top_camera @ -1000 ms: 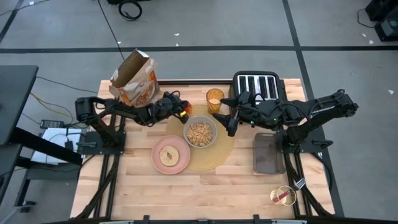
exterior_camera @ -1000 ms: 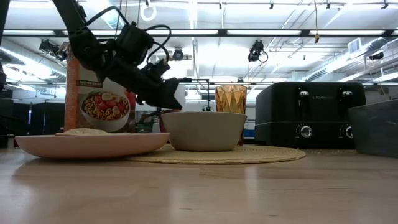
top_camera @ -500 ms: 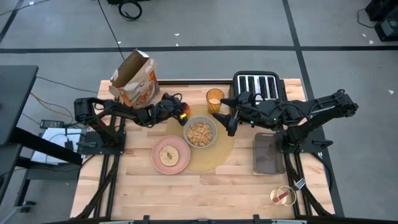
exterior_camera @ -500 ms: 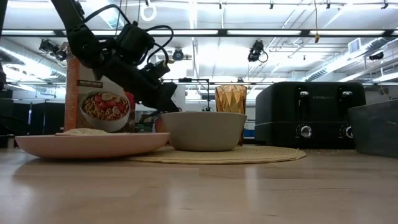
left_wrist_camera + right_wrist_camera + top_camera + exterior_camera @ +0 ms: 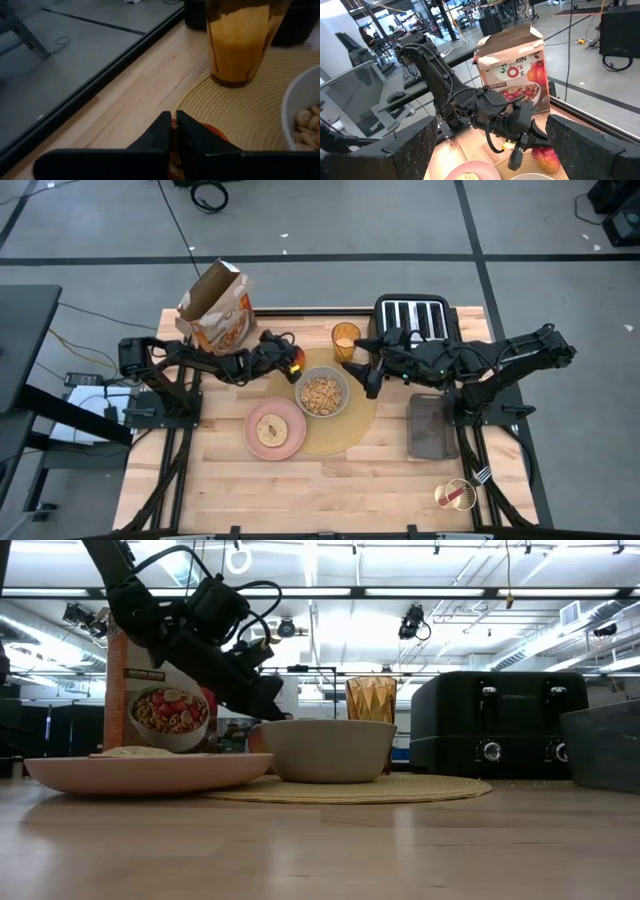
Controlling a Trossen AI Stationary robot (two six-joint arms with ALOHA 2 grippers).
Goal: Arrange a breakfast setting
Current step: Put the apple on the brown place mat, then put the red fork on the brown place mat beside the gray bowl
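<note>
A red-yellow apple (image 5: 296,360) sits at the far left edge of the round tan placemat (image 5: 350,425). My left gripper (image 5: 173,131) slants down over its top with the fingers nearly together. On the mat stand a grey bowl (image 5: 321,393) of cereal and an amber glass (image 5: 345,340). A pink plate (image 5: 275,429) with a round biscuit lies at the mat's left. The red-handled fork (image 5: 470,485) lies near the near right corner. My right gripper (image 5: 368,375) hangs open above the mat, right of the bowl. My left gripper has its fingertips (image 5: 162,132) at the top of the apple (image 5: 214,132), coming slantwise from the table's left and pointing down. Something thin and reddish shows between them. The fingers hide the place of contact. The apple rests on the placemat.
An open cereal box (image 5: 215,308) stands at the far left. A black four-slot toaster (image 5: 412,315) stands at the far right. A grey tray (image 5: 432,427) lies to the right of the mat. Bare wood shows along the near edge.
My left gripper has tipped its fingers further down and rolled a little. Its tip has sunk behind the bowl's rim in the low view. The apple has shifted a little to the left.
</note>
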